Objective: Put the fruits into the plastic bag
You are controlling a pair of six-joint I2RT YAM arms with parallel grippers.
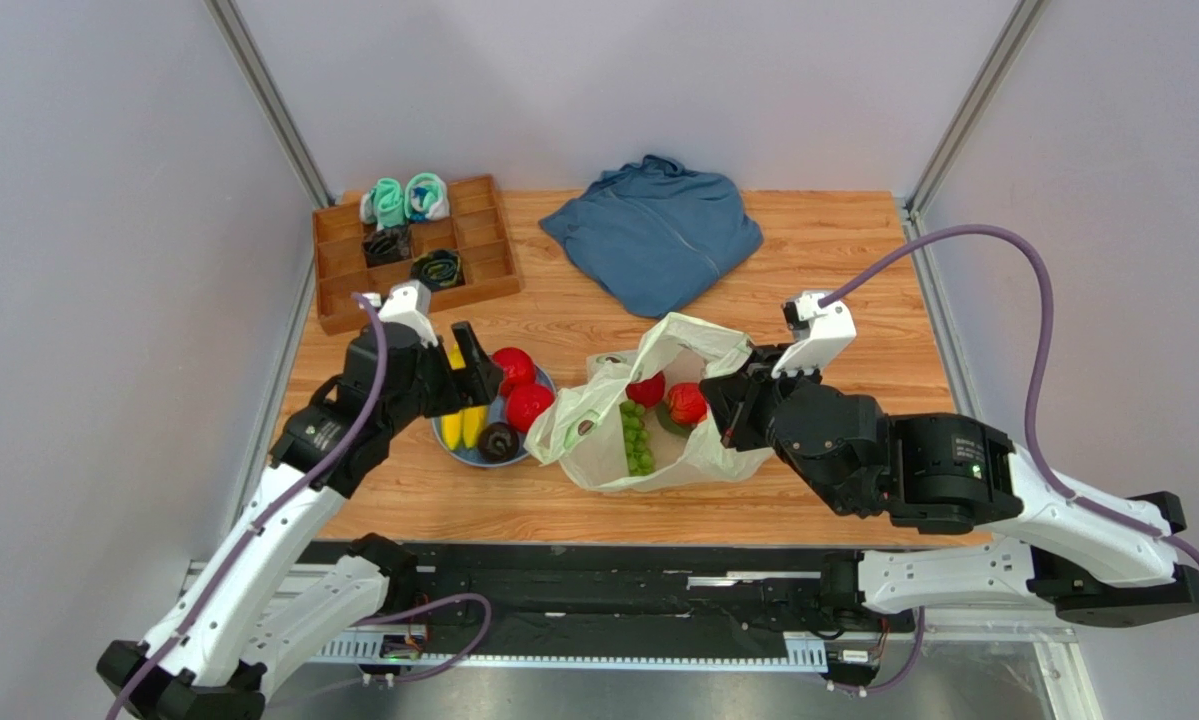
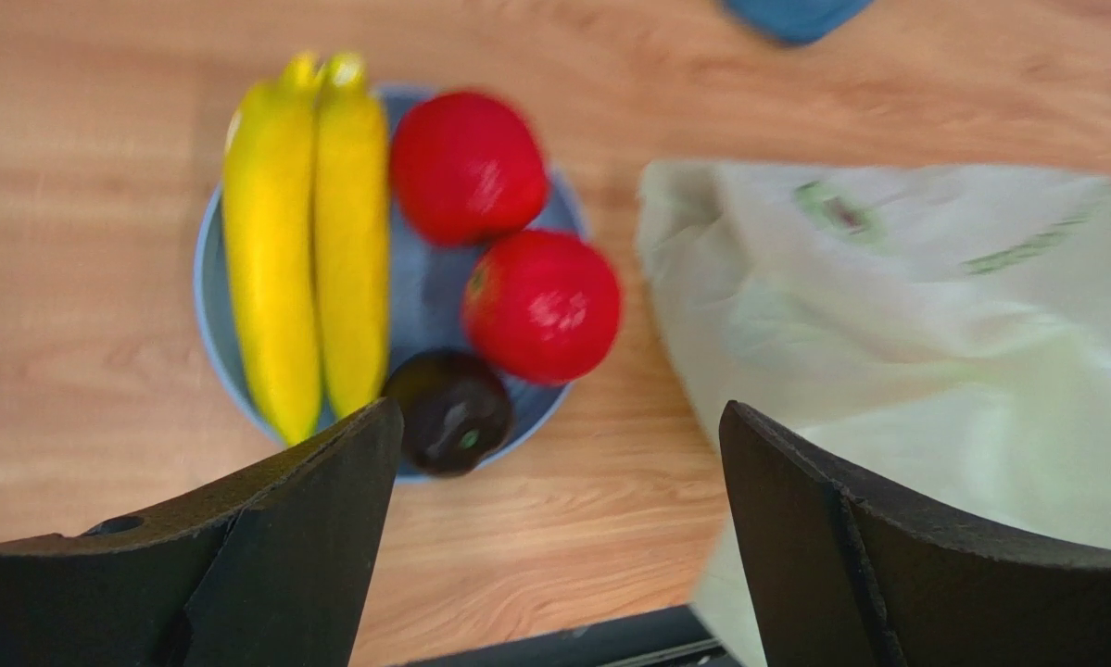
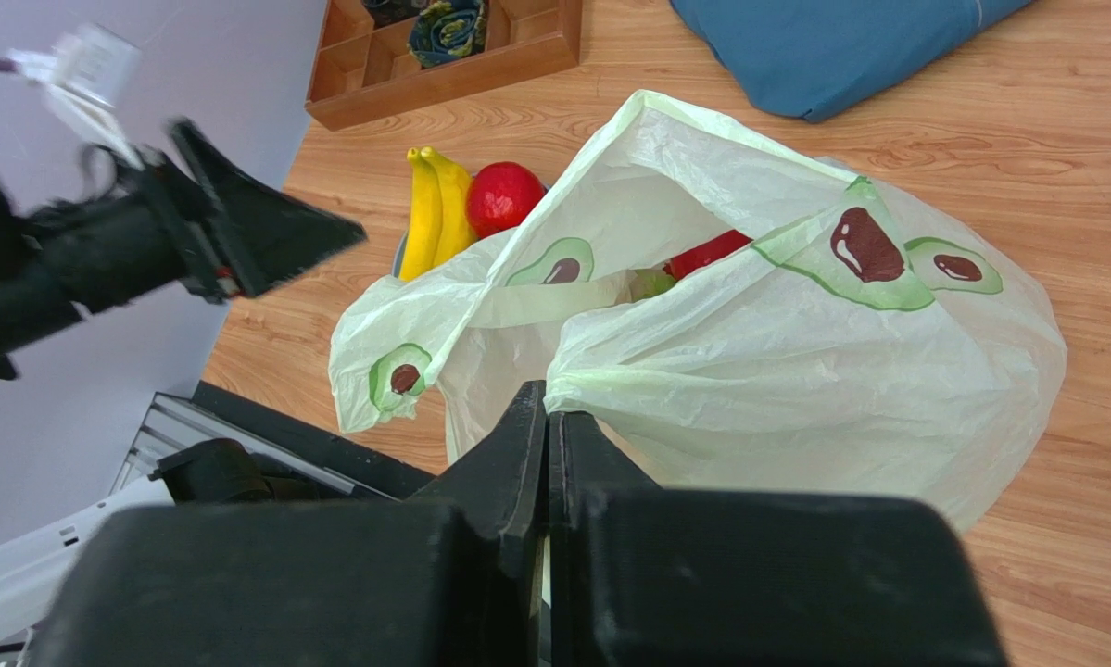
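No words or numbers can be read; the plastic bag bears only avocado prints.

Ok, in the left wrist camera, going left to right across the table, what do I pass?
Bananas → lower red fruit → plastic bag. The upper red fruit and the avocado overlap those sideways, so I've left them out.
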